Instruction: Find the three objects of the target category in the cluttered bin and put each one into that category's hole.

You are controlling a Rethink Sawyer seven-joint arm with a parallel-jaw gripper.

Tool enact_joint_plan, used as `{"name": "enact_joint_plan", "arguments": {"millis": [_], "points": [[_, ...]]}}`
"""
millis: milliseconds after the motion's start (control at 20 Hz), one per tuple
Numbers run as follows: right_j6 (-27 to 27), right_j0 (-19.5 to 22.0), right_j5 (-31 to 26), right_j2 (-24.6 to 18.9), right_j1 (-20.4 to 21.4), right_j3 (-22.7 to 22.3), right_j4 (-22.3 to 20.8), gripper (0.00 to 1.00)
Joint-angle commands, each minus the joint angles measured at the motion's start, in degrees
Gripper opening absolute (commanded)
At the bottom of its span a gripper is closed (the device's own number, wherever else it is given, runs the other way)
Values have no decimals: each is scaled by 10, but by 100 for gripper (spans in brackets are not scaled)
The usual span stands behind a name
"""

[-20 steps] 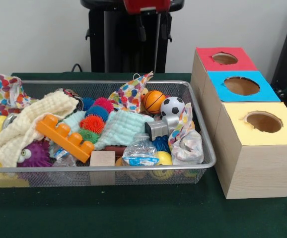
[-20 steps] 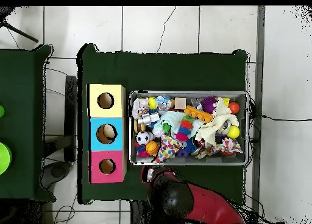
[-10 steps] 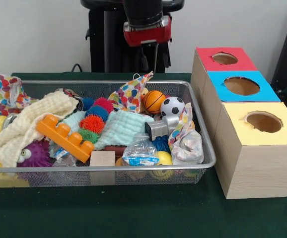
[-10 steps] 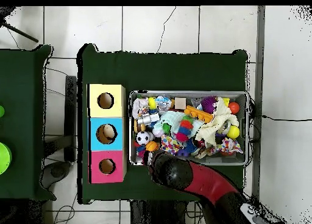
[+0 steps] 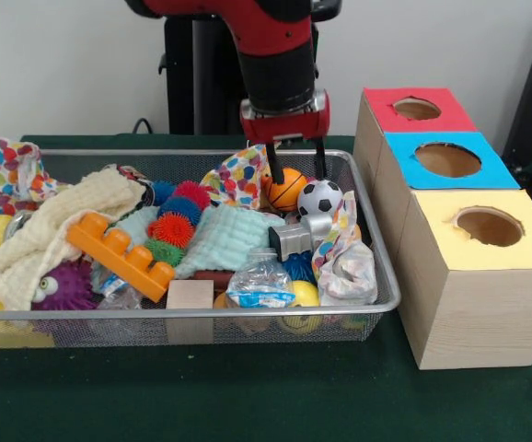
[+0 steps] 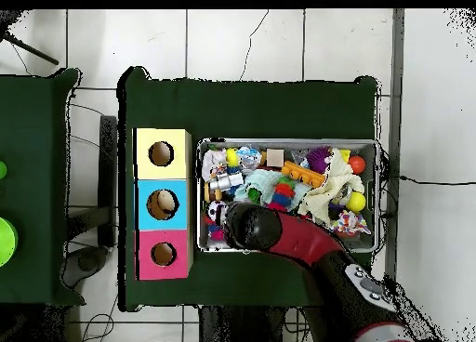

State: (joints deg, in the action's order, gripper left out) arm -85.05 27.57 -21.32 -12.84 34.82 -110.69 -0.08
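Your gripper [image 5: 296, 166] has dropped from the top of the front view into the bin's [image 5: 376, 276] upper right corner, its fingers spread wide and empty astride the orange basketball [image 5: 287, 190]. The soccer ball [image 5: 320, 198] sits just right of it. The polka-dot cloth [image 5: 238, 175] crowds the finger at left; the three-holed box [image 5: 450, 221] stands clear at right.
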Motion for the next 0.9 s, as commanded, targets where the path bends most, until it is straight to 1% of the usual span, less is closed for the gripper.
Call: {"name": "enact_joint_plan", "arguments": {"millis": [50, 100, 300, 600, 800, 900], "points": [[-34, -18, -121, 25, -81, 204, -4, 100], [-32, -20, -132, 26, -91, 223, -6, 100], [-15, -18, -147, 18, -132, 284, -15, 100], [9, -12, -175, 8, -173, 352, -32, 100], [27, -6, -180, 0, -203, 391, -44, 100], [26, -6, -183, -4, -212, 402, -49, 100]]}}
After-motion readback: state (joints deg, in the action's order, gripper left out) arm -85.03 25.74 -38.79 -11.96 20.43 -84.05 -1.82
